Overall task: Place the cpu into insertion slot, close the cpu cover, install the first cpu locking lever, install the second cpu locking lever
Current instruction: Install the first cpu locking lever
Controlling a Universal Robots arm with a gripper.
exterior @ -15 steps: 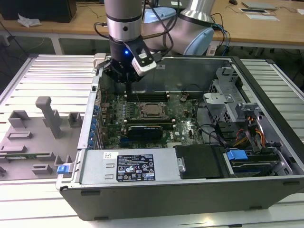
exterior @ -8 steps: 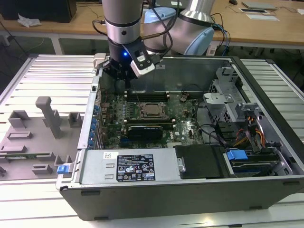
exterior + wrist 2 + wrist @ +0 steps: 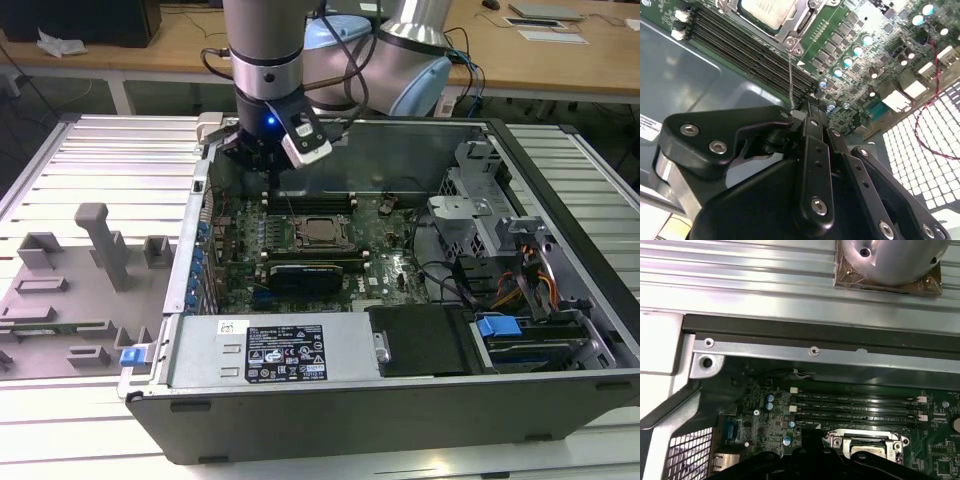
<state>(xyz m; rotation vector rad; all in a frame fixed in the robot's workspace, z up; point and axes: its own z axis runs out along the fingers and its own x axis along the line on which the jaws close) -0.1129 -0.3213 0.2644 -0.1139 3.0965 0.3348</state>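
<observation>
Hand [image 3: 807, 107]: pressed together, pinching the tip of a thin locking lever [image 3: 790, 75]; it hangs just beyond the socket, toward the exterior view's left.
Lever: its long axis runs from a corner of the cpu cover [image 3: 802, 20] up to the fingertips, standing off the board.
Cpu [image 3: 765, 10]: flat, face up in the insertion slot [image 3: 318, 233], with the cover down around it.
Writing: print on the cpu and a label [image 3: 285, 352] at the near side of the computer case [image 3: 400, 415]; neither is legible.

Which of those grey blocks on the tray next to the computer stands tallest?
The grey post with the flat crosspiece on top, standing upright on the tray. The other blocks around it are all low and squat by comparison.
</observation>
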